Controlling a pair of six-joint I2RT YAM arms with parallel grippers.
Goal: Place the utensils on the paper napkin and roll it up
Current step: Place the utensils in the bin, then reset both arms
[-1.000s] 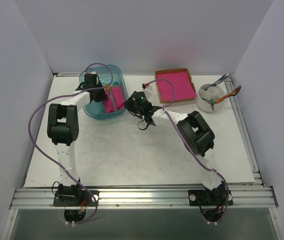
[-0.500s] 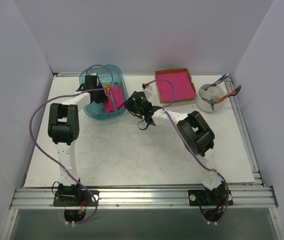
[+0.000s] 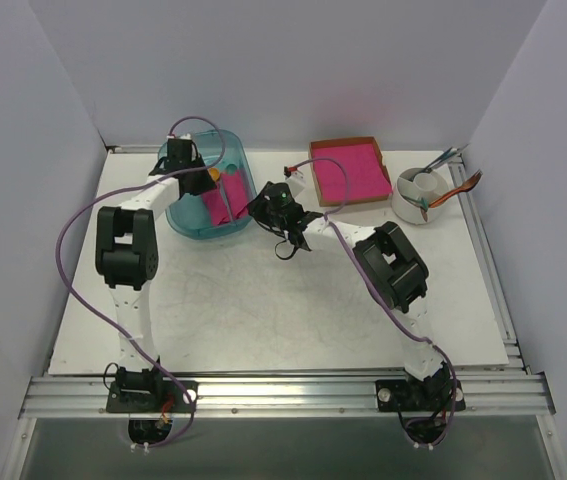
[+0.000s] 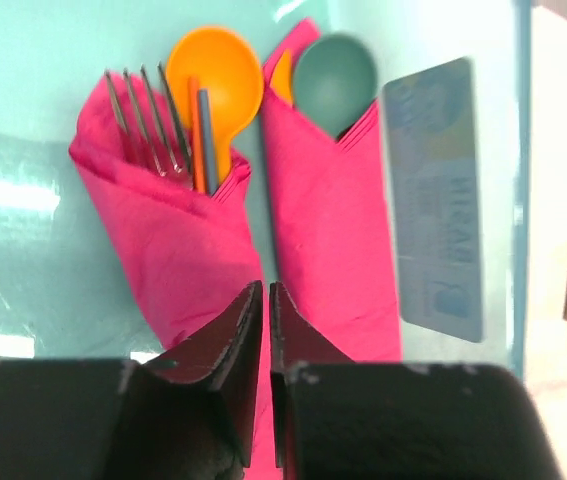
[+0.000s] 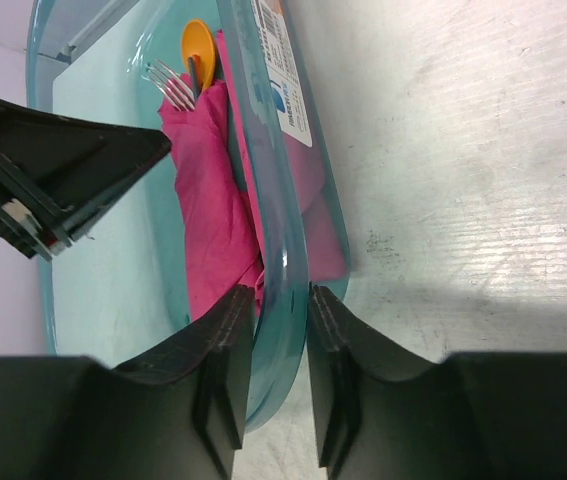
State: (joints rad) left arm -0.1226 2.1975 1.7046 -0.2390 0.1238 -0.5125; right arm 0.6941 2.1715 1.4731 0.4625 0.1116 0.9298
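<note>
Left claw (image 4: 266,288) barely parted above napkin (image 4: 178,250), right claw (image 5: 271,292) open at bin rim (image 5: 285,200) (wrist-only detail)

Both arms are the same build: left arm (image 3: 123,262) and right arm (image 3: 395,268) have white tube links, chunky black joint housings and black base blocks (image 3: 135,398). A purple cable (image 3: 61,245) hangs in a loose loop off the left arm, base to wrist. A second purple cable (image 3: 393,318) runs along the right arm. Green LED (image 3: 283,196) lit on the right wrist. On left gripper (image 4: 266,292) and right gripper (image 5: 281,296): matte black wedge fingers (image 4: 218,350) with pale chips along the edges.
</note>
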